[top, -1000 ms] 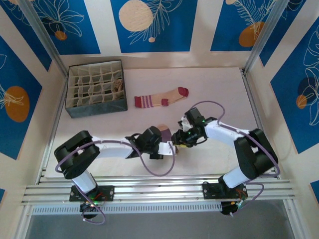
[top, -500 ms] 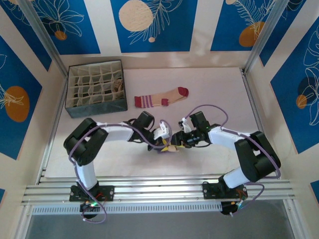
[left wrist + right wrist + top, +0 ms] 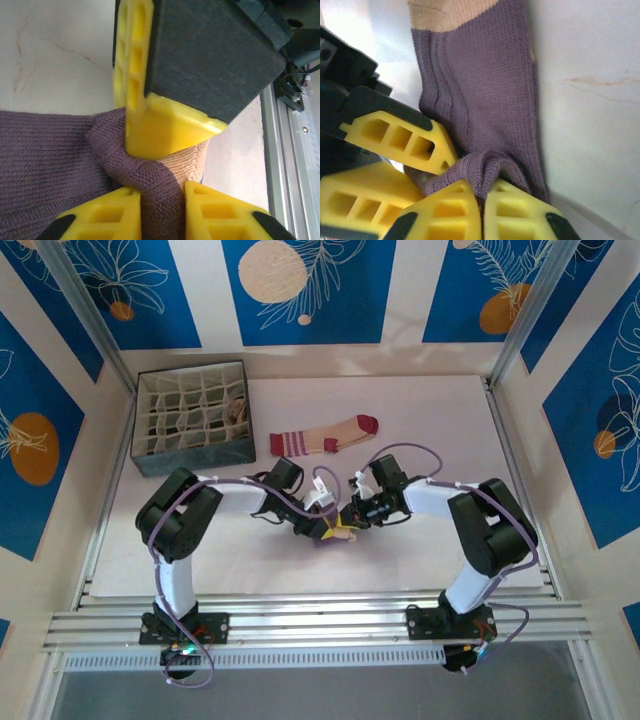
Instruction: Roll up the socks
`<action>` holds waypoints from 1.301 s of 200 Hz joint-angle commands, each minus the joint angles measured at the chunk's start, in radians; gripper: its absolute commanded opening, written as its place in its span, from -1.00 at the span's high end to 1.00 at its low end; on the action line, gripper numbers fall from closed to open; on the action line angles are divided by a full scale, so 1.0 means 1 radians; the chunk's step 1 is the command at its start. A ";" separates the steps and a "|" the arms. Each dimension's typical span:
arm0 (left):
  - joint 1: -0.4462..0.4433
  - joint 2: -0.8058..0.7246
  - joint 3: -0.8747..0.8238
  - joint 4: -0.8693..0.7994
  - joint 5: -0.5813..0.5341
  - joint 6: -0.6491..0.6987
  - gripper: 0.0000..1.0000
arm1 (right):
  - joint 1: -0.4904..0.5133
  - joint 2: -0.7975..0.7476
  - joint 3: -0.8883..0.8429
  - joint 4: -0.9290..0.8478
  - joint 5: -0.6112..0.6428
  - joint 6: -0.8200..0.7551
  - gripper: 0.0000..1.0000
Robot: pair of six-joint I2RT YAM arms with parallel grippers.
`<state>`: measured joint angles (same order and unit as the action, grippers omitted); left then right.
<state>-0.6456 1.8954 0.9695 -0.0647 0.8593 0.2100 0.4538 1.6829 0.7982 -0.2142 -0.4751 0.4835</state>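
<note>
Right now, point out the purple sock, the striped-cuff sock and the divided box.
purple sock point(image 3: 485, 75), right wrist view, purple knit body.
striped-cuff sock point(image 3: 325, 436), top external view, tan middle.
divided box point(image 3: 195, 458), top external view, near outer wall.

Your left pincer point(image 3: 162, 212) and right pincer point(image 3: 482, 212) wear matching bright yellow fingers point(image 3: 100, 217). They are moulded with rows of hollow rectangular cells, and each has a rounded black insert on its outer side. Directly behind the right pincer's finger sits a matte charcoal block point(image 3: 210, 55). Further back from each pincer, your arms point(image 3: 432, 498) are white tubes between black joints. A thin purple cable point(image 3: 405, 447) loops alongside each, and both arms end in black bases point(image 3: 183, 628).
</note>
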 commanded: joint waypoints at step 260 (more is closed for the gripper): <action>-0.367 -0.183 -0.324 0.371 -0.954 0.465 1.00 | 0.053 0.040 0.121 -0.322 0.065 -0.035 0.33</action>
<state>-1.0462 1.6787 0.6193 0.4538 -0.1921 0.7254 0.5125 1.7653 0.9821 -0.4797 -0.3450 0.4805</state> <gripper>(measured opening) 0.131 0.207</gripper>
